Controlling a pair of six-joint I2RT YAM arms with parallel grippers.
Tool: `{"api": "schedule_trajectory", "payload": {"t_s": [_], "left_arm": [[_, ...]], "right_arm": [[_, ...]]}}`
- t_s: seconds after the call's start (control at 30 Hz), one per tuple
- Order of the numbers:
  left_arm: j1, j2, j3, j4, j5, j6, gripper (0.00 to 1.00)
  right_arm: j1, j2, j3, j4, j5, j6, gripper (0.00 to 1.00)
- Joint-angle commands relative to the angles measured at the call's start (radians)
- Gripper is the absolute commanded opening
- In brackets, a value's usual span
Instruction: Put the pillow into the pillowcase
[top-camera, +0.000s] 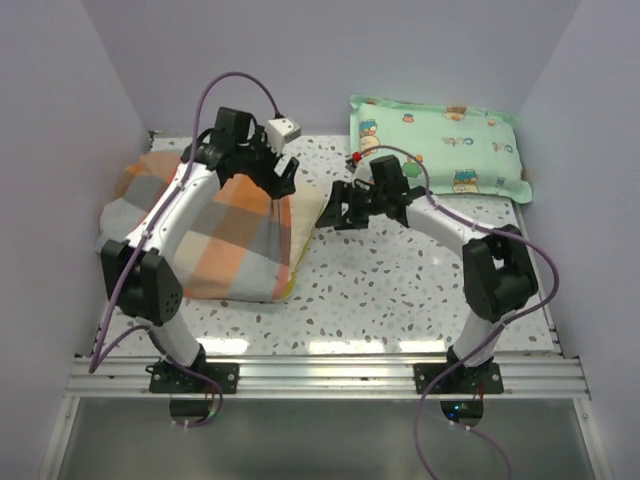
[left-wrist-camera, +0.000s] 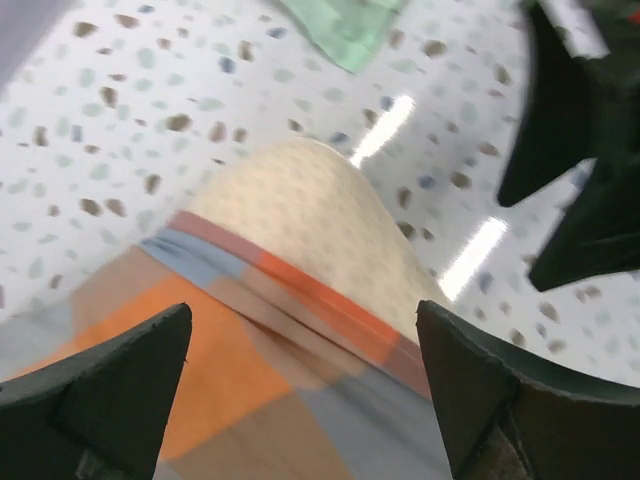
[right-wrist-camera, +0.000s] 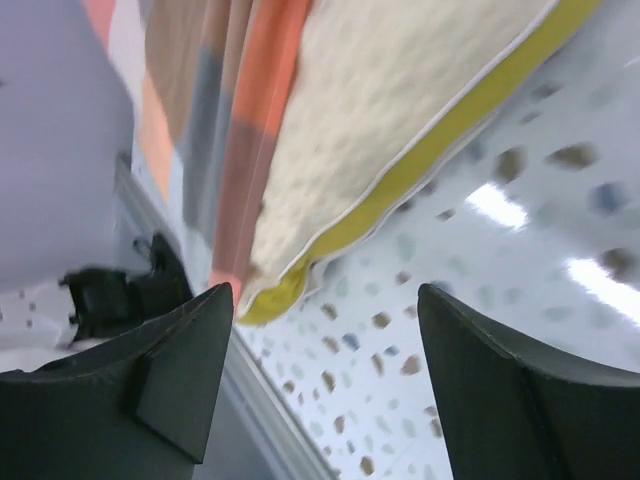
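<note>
Mostly swallowed by its cover, the pillow (top-camera: 306, 210) shows only a cream end sticking out of the open mouth of the pillowcase (top-camera: 215, 245), which lies puffed up on the left half of the speckled table (top-camera: 400, 290). In the left wrist view that exposed end is a rounded, finely textured cream lobe, crossed by the case's hem in bands of pink, orange and pale blue. The right wrist view shows its side as a bright yellow strip with a thin white line along it, lying on the tabletop. The case is a soft plaid of orange, grey, pink and pale blue squares, rumpled and bulging. The left gripper (top-camera: 283, 180) hangs over the mouth of the case, its fingers (left-wrist-camera: 120, 390) spread wide with nothing pinched between them. The right gripper (top-camera: 335, 212) sits just beside the protruding end, its fingers (right-wrist-camera: 180, 350) likewise apart and gripping nothing. A mint-green cartoon-print pillow (top-camera: 440, 145) lies at the back right, well apart.
</note>
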Motion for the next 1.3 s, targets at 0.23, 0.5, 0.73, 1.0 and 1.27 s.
{"api": "schedule_trajectory", "payload": {"t_s": [0.23, 0.5, 0.73, 1.0, 1.27], "left_arm": [[-0.051, 0.437, 0.343, 0.175, -0.481, -0.199, 0.89], [-0.071, 0.548, 0.346, 0.089, -0.636, -0.169, 0.49], [-0.054, 0.510, 0.265, 0.114, -0.702, -0.214, 0.42], [-0.045, 0.470, 0.257, 0.106, -0.788, -0.218, 0.43], [-0.013, 0.508, 0.268, 0.068, -0.779, -0.234, 0.14]], "right_arm": [[-0.069, 0.334, 0.336, 0.014, 0.183, -0.006, 0.73], [-0.040, 0.472, 0.372, 0.168, 0.114, 0.141, 0.80], [0.011, 0.512, 0.360, 0.228, 0.086, 0.177, 0.66], [0.028, 0.491, 0.301, 0.205, 0.112, 0.128, 0.52], [0.029, 0.479, 0.278, 0.189, 0.109, 0.102, 0.50]]}}
